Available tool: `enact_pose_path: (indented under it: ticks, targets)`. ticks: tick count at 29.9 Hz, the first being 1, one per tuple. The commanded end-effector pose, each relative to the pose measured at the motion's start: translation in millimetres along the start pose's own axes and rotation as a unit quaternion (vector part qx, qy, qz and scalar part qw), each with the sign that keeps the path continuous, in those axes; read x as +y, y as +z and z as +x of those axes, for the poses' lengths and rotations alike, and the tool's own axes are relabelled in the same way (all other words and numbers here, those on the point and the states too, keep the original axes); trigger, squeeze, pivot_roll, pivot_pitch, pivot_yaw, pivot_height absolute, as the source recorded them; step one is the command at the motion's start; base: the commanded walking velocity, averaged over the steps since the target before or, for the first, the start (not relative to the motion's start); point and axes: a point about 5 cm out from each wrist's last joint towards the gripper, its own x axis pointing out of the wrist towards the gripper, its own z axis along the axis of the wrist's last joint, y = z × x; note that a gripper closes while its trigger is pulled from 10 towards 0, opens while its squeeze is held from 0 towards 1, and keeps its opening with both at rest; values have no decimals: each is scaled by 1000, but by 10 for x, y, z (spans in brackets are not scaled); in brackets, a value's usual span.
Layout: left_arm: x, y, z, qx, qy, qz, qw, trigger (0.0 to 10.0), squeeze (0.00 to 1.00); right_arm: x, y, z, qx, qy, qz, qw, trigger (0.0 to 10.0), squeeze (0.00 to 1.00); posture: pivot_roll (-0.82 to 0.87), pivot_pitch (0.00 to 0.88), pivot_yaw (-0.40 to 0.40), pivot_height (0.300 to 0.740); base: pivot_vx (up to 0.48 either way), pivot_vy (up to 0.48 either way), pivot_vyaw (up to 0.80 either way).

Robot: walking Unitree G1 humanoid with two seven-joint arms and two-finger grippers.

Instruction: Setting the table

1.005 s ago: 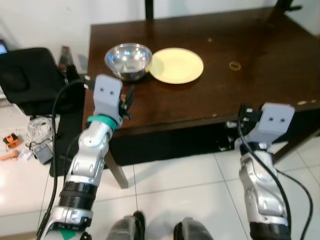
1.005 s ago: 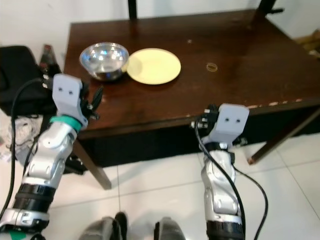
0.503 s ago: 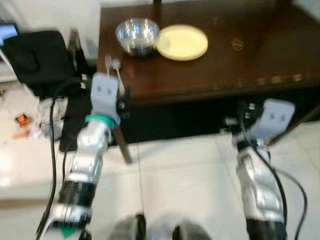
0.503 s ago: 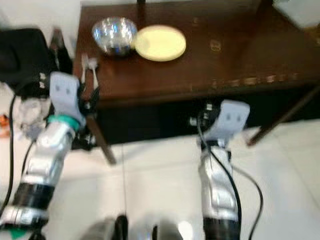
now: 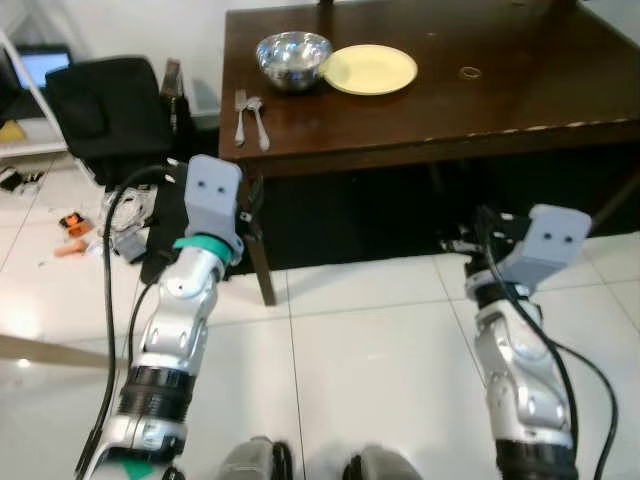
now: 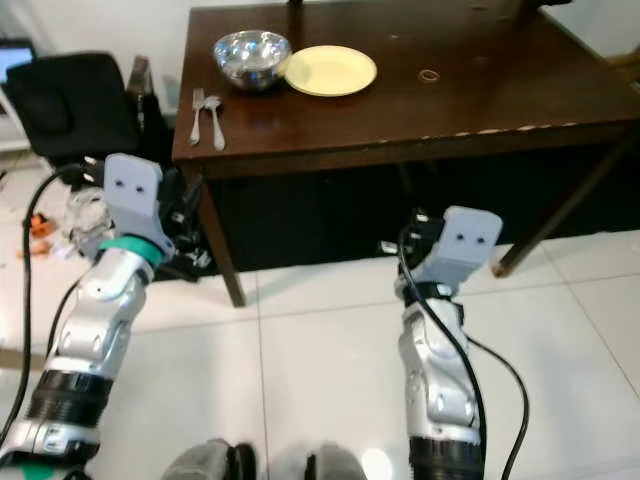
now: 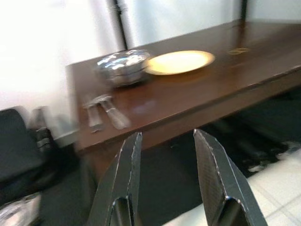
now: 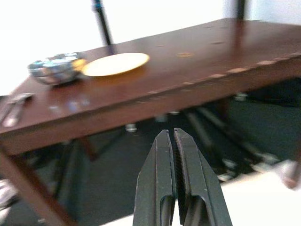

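Both jaws held off the worktop, empty, with the place setting well out of reach.

The left gripper (image 7: 165, 155) is seen with its jaws apart and nothing between them; the right gripper (image 8: 175, 155) has its jaws pressed together, also empty, and both are held below and in front of the worktop (image 5: 480, 110) edge. On the worktop, a fork (image 5: 240, 103) and spoon (image 5: 259, 107) lie side by side near the left front corner, with a steel bowl (image 5: 293, 57) behind them touching or just beside a yellow plate (image 5: 371, 69). A small ring (image 5: 469, 72) is seen further right. If the cutlery is reached for from here, the worktop edge or leg could be struck by the left arm. The bowl could be knocked against the plate. Cables (image 5: 110, 300) and floor clutter (image 5: 70, 222) left of the worktop could be snagged.
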Motion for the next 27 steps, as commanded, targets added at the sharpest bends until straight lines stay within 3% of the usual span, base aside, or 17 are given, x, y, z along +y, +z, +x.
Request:
enact_pose_path:
  ticks: [1,27]
  targets:
    - [51,-80,-33,17,5,4,1000,10000,0,8,-38,-25,10,0,6,1000,10000,0,-90,0,71,740,-349,0,0]
    - [40,-78,-27,17,0,5,1000,10000,0,-14,-57,-46,15,-6,11,1000,10000,0,-93,0,80,740,-340,0,0]
